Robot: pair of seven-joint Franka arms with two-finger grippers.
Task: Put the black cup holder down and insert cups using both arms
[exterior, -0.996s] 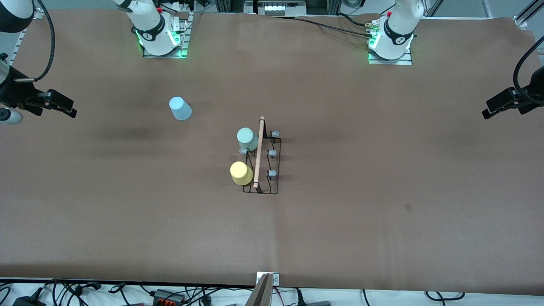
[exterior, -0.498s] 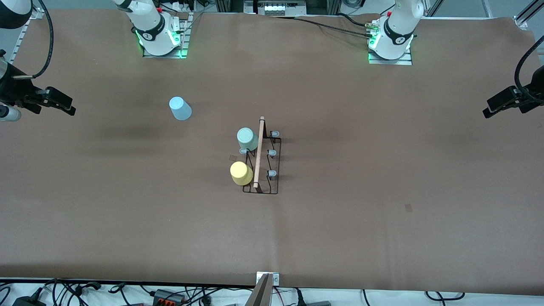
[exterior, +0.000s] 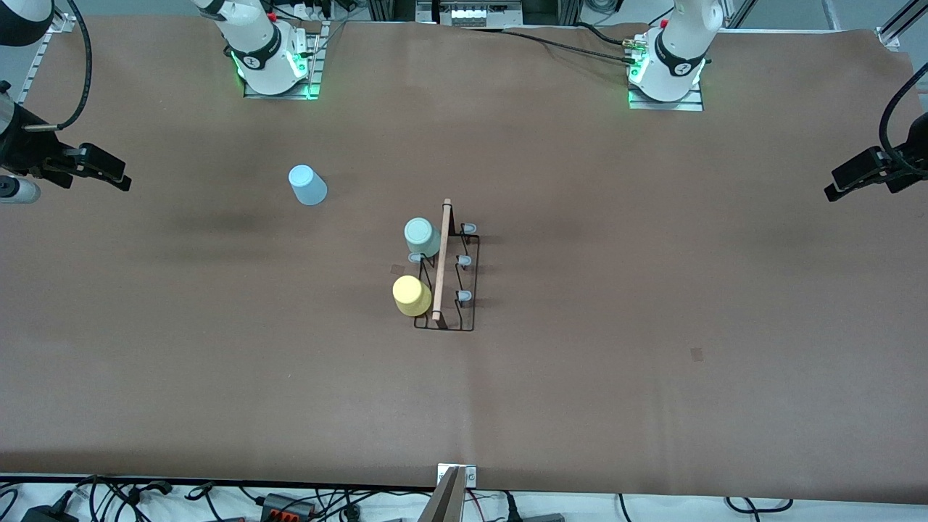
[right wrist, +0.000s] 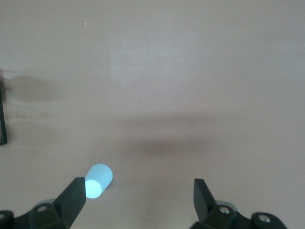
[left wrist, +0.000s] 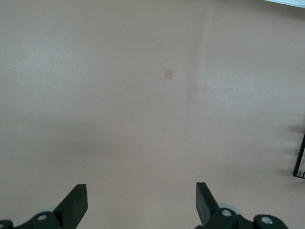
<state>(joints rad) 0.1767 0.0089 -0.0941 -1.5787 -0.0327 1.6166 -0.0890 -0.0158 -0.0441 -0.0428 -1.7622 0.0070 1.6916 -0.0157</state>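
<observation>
Meanwhile, little is changed: the right gripper [exterior: 109, 176], fingers spread, is shifted slightly (the left gripper [exterior: 844, 183], also spread, waits); the light blue cup [exterior: 307, 185] is left apart from the black cup holder [exterior: 446, 272].

A brown sheet covers the surface [exterior: 652, 254] from edge to edge, matte and faintly creased, with soft dark shadows across it. A small tape square [exterior: 697, 354] sticks to it toward the left arm's end, nearer the front camera. Along the near edge runs a white strip littered with black cables [exterior: 109, 493] and a grey bracket [exterior: 457, 475] at mid-edge. At the top edge stand aluminium frame bars [exterior: 377, 9] and a power strip [exterior: 312, 11]. Light is even and diffuse.
</observation>
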